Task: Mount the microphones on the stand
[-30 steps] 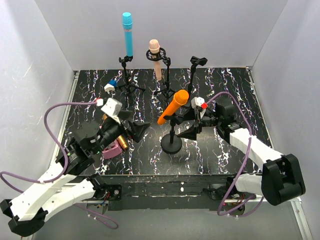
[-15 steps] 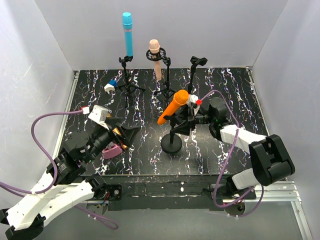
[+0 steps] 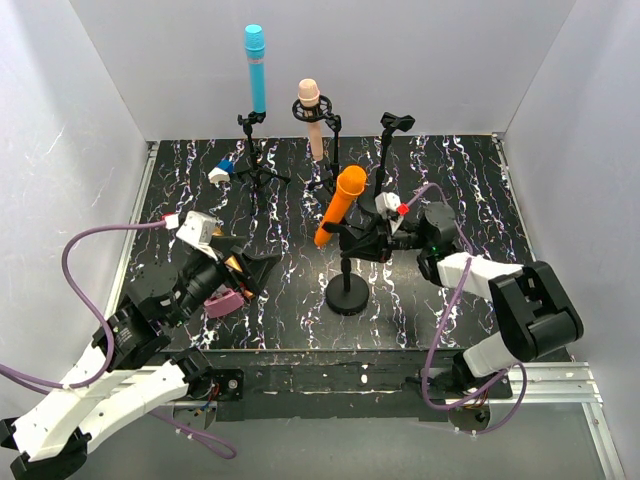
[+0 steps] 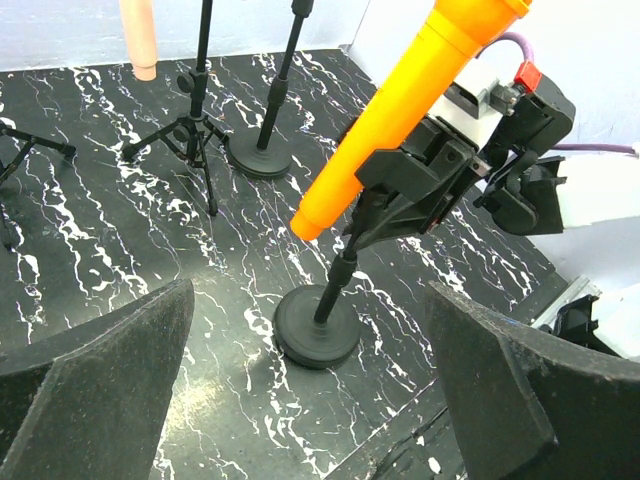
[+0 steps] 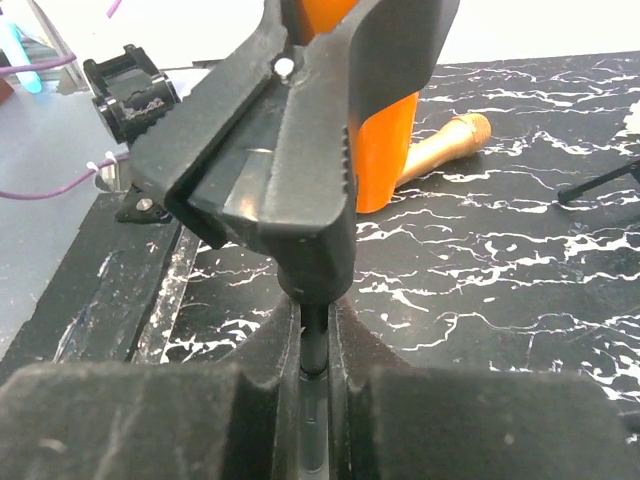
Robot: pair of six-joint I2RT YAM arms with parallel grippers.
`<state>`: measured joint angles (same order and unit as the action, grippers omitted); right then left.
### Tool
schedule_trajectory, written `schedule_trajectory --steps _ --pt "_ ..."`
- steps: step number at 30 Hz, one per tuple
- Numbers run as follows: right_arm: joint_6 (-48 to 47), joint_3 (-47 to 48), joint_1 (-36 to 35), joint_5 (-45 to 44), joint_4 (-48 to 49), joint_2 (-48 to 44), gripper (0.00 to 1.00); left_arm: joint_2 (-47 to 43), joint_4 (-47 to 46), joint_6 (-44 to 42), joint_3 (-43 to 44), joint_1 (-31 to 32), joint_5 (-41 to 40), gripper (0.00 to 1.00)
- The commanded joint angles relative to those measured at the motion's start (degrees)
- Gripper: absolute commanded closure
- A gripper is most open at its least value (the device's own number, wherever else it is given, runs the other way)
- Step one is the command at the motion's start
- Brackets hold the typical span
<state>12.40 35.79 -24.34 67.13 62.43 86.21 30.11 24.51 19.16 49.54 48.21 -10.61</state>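
The orange microphone point(image 3: 340, 205) sits tilted in the clip of a round-based stand point(image 3: 347, 296) at mid table. My right gripper point(image 5: 315, 345) is shut on that stand's thin black pole point(image 5: 315, 325), just under the clip point(image 5: 290, 150). My left gripper point(image 4: 320, 400) hangs open and empty left of the stand, facing its base point(image 4: 317, 325). At the back, the cyan microphone point(image 3: 256, 65) and the pale pink microphone point(image 3: 312, 115) stand upright in their stands. The golden-brown microphone point(image 5: 445, 140) lies on the table under my left arm.
An empty stand with a bare clip point(image 3: 394, 124) rises at the back right. A flat pink boxy object point(image 3: 222, 303) lies near the front left. A small blue and white piece point(image 3: 220, 172) sits at the back left. White walls close three sides.
My right gripper moved left to the stand's pole and shut on it. The orange microphone now stands steeper. My left arm drew back left early on, then held still.
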Motion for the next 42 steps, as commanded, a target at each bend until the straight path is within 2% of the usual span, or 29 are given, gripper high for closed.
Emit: schedule_trajectory --steps 1,5,8,14,20,23,25,35,42 --pt "-7.3 -0.7 3.1 1.8 -6.8 -7.6 0.93 -1.1 0.7 0.4 1.4 0.0 -0.8 0.02" --pt "-18.5 -0.6 8.1 -0.6 -22.5 -15.5 0.94 -1.5 0.9 0.2 1.2 0.0 -0.7 0.02" --pt "-14.7 -0.7 14.4 -0.4 -21.2 -17.9 0.95 -1.5 0.8 0.1 0.6 0.0 -0.6 0.02" --pt "-5.3 0.9 28.3 -1.1 -12.0 -17.9 0.96 -2.1 1.6 0.3 0.5 0.0 0.2 0.02" --pt "-6.2 9.4 38.0 -7.8 -15.8 -13.8 0.96 -3.5 2.5 0.6 0.5 0.0 -0.1 0.02" --pt "-11.8 13.9 38.8 -12.3 -19.6 -9.3 0.95 -3.5 2.5 0.8 0.2 0.0 -0.4 0.02" --pt "-12.1 17.2 38.8 -13.4 -20.1 -5.7 0.95 -3.0 2.5 0.9 0.2 0.0 -0.4 0.02" --pt "-11.6 27.5 38.6 -20.3 -10.6 10.5 0.95 0.5 2.4 0.4 1.3 0.0 -1.2 0.02" --pt "-13.7 28.4 38.5 -21.3 -6.4 15.5 0.93 2.9 2.4 -1.2 2.4 0.0 -1.8 0.02"
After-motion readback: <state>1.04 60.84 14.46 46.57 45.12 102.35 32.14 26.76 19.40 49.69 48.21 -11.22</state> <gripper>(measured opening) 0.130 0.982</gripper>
